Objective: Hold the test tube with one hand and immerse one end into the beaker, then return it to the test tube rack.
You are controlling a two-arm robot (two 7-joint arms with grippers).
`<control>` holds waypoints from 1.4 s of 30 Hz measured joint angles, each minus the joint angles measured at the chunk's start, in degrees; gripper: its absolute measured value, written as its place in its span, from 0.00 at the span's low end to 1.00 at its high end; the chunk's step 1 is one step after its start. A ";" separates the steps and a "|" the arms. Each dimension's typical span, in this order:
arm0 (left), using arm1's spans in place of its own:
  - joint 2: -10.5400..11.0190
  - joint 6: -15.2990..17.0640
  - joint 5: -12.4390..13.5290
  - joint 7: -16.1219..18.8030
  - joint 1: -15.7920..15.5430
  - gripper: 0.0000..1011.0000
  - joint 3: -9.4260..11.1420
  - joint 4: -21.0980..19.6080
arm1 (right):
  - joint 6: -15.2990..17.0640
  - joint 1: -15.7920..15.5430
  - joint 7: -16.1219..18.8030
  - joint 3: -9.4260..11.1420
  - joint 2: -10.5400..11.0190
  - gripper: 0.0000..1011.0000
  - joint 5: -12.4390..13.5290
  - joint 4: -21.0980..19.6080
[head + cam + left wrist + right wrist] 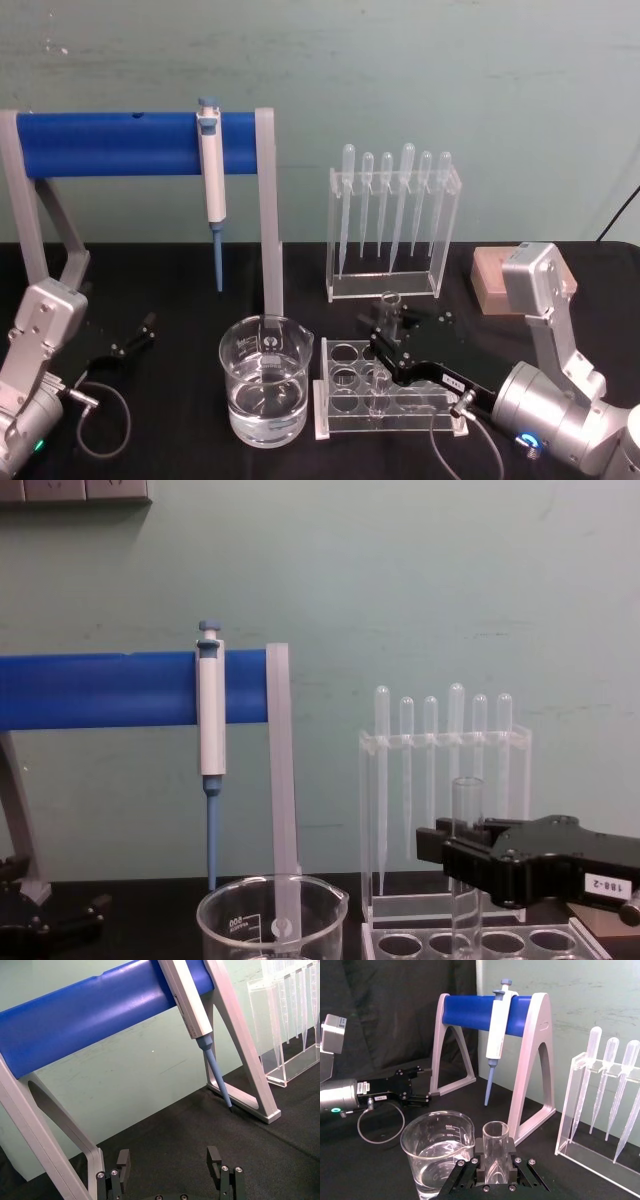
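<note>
Right gripper [492, 1170] jaws clamped on test tube [495, 1152], tube upright over the white rack [345, 395]; beaker [265, 395] just left of jaws. Dip done, only release pending. Left gripper [130, 342] parked, jaws wide

- Stand [130, 143]: blue bar on grey legs, at 10 o'clock on the black table [180, 270].
- Micropipette [211, 170]: white body, blue tip, hanging upright on the bar near its right leg, tip clear of the table.
- Clear holder [390, 285]: at 1 o'clock, with six bulb-topped pipettes [406, 200] hanging in a row.
- White rack [345, 375]: round holes, at 5 o'clock, in front of the holder.
- Tan block [490, 280]: at 3 o'clock, near the table's right edge.
</note>
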 joint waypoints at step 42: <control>0.00 0.00 0.00 0.00 0.00 0.99 0.00 0.00 | 4.33 -12.84 -13.84 16.11 6.15 0.99 -2.67 -13.63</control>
